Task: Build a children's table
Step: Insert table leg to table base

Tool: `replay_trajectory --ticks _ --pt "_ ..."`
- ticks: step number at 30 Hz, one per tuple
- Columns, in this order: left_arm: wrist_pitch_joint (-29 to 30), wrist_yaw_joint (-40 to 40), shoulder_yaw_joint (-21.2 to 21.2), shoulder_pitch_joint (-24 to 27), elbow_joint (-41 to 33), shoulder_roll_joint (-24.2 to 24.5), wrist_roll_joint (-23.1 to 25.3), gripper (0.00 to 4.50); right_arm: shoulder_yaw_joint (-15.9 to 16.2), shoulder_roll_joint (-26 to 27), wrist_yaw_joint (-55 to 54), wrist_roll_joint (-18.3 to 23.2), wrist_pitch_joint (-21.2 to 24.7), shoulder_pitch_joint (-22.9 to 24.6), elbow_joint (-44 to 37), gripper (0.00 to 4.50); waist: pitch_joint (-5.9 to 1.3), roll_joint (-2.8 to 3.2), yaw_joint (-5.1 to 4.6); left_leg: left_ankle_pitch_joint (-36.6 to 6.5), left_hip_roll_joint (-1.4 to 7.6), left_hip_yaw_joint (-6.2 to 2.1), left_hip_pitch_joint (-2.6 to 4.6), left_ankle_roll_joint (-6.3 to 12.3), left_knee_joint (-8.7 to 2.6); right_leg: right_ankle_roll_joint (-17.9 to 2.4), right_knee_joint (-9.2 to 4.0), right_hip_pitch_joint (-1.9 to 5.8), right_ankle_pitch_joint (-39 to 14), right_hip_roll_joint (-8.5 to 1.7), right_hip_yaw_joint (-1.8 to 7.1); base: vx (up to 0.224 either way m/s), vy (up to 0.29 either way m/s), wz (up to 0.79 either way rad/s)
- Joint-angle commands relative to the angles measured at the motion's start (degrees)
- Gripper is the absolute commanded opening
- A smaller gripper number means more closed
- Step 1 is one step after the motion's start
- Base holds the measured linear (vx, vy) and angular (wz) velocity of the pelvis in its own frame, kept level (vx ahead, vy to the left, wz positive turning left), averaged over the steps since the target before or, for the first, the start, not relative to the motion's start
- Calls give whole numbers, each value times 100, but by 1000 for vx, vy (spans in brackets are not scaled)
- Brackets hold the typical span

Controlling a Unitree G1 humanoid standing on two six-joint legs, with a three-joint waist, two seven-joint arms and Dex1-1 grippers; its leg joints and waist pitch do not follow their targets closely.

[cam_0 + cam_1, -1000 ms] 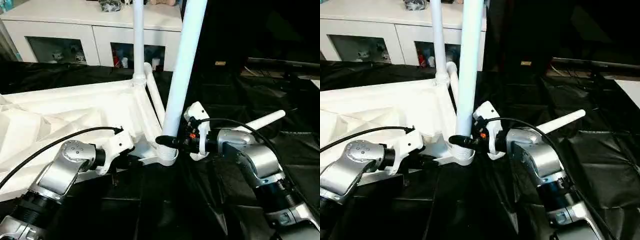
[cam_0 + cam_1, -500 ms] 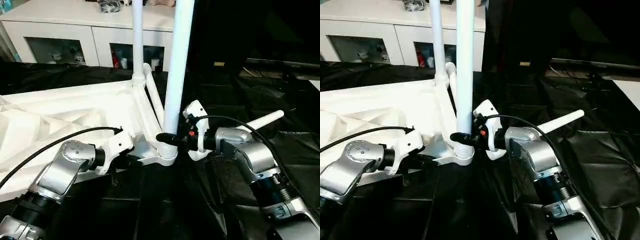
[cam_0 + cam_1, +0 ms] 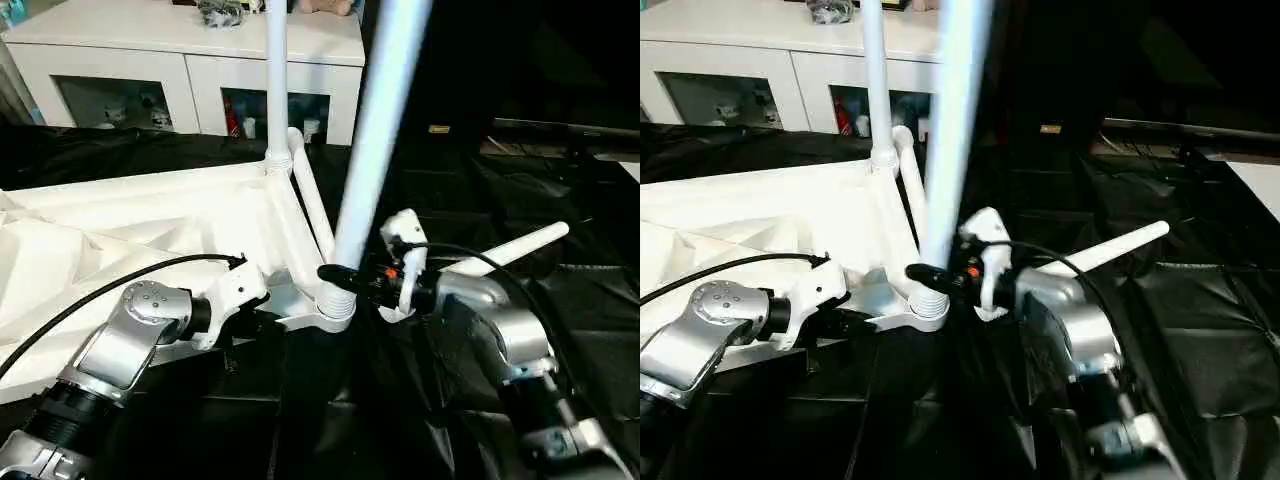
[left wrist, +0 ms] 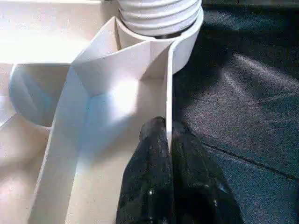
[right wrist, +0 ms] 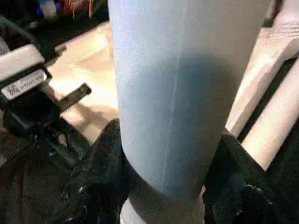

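Here the left gripper (image 3: 262, 322) reaches in low from the left with its forearm slanting up, its two black fingers (image 4: 161, 154) pressed together on the thin edge rib of the upturned tabletop (image 3: 120, 240), just beside the near corner socket (image 3: 335, 310). To the right, the right gripper (image 3: 345, 278) comes in level from a bent silver forearm and pinches the leg (image 3: 375, 140) low down, just above that socket. This leg's threaded foot sits in the socket and its long axis rises leaning right, while another leg (image 3: 276, 75) stands upright at the far corner and a third (image 3: 515, 247) lies flat on the black sheet (image 3: 500, 180), pointing away to the right.
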Motion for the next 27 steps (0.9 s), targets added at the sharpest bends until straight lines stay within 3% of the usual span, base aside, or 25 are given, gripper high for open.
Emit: replay_trajectory --ticks 1,9,13,15,18,27 --pt "-41 103 137 -95 110 -9 -69 0 -50 -101 -274 -319 -31 390 285 185 -284 86 55 -805 338 -135 9 -2 -478 -1323 -498 237 -632 -538 324 0 0 0" --pt "-49 140 153 -153 162 -28 -55 0 123 3 -432 -520 -588 797 -112 185 -293 108 81 -777 340 -146 -4 21 -492 -1254 -495 231 -595 -536 323 0 0 0" --pt "-56 138 148 -160 180 -22 -41 0 256 4 -476 -616 -623 883 -257 185 -272 128 70 -1062 342 -159 7 -35 -521 -1184 -542 215 -1034 -540 326 0 0 0" --pt "-64 117 139 -181 197 -5 -22 0 606 -133 -454 -895 -499 834 -289 185 -272 142 67 -1099 341 -163 14 -58 -526 -1163 -544 206 -1058 -532 330 0 0 0" --pt "-68 103 135 -192 207 6 -10 0 876 -233 -370 -1066 -344 764 -275 185 -269 134 68 -1067 336 -164 6 -50 -526 -1146 -540 214 -1021 -536 336 0 0 0" --pt "-95 85 97 -179 216 21 14 0 979 -91 -264 -995 167 282 93 185 -258 117 31 -1179 343 -179 -3 -68 -549 -1135 -553 202 -1245 -542 338 0 0 0"
